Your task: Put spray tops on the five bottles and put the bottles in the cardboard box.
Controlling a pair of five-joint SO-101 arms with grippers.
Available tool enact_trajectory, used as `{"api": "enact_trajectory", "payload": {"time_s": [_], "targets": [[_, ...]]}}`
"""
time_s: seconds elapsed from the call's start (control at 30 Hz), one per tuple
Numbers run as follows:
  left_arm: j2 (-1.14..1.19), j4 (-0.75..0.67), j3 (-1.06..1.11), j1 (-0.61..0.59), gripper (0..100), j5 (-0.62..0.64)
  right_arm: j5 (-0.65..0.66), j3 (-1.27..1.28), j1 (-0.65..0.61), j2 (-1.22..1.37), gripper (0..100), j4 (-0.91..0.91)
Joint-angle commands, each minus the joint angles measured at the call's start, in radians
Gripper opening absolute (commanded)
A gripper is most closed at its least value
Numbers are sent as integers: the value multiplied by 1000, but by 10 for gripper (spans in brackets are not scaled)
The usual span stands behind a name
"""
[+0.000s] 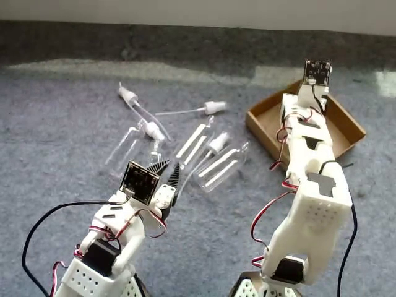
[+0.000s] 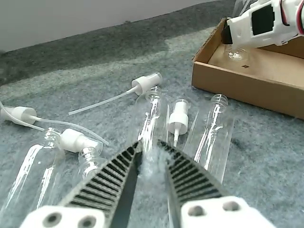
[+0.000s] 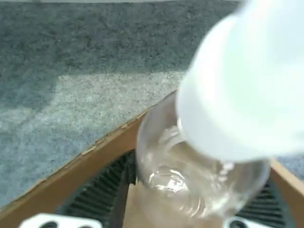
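Four bottles loose on the mat, a fifth gripped in the box

Nearest the arm bases, the left gripper [image 2: 149, 145] holds its black ribbed jaws shut with nothing between them. Its tips point at the base of a clear cylindrical plastic bottle [image 2: 152, 111] lying uncapped on the grey fuzzy mat [image 1: 62, 185]. Just beside that bottle lies a small white spray top with a long tube [image 2: 178, 118]. Past it lies a second clear open-necked bottle [image 2: 213, 130], roughly parallel to the first.

On the other side of the jaws, two more clear bottles lie close together: a near-side open-necked bottle [image 2: 90, 159] and an outer bottle [image 2: 31, 166]. A stubby white spray top [image 2: 73, 140] lies at their necks; whether it touches either cannot be told.

Farther out, two loose white tops rest on the mat, well apart. One is a long-tubed spray top [image 2: 147, 83] beyond the middle bottles. The other is an edge spray top [image 2: 19, 114] trailing its thin tube.

Farthest off sits the shallow brown cardboard box [image 2: 237, 85]. Inside it, the right gripper [image 3: 197, 190] is pressed onto both sides of a capped clear bottle [image 3: 156, 147] wearing a fitted white spray top [image 3: 247, 80]. The bottle's base is down at the box floor, though contact cannot be told.
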Motion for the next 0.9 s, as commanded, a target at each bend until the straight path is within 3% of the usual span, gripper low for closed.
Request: {"api": "enact_trajectory", "payload": {"time_s": [0.0,0.23,0.87], "targets": [[1,-21,22,-13,7,3,12,-12,18,-30,289,-22],[2,-21,22,-13,7,3,12,-15,19,-31,351,-8],[2,-21,22,-13,7,3,11,-59,15,-226,354,390]]}}
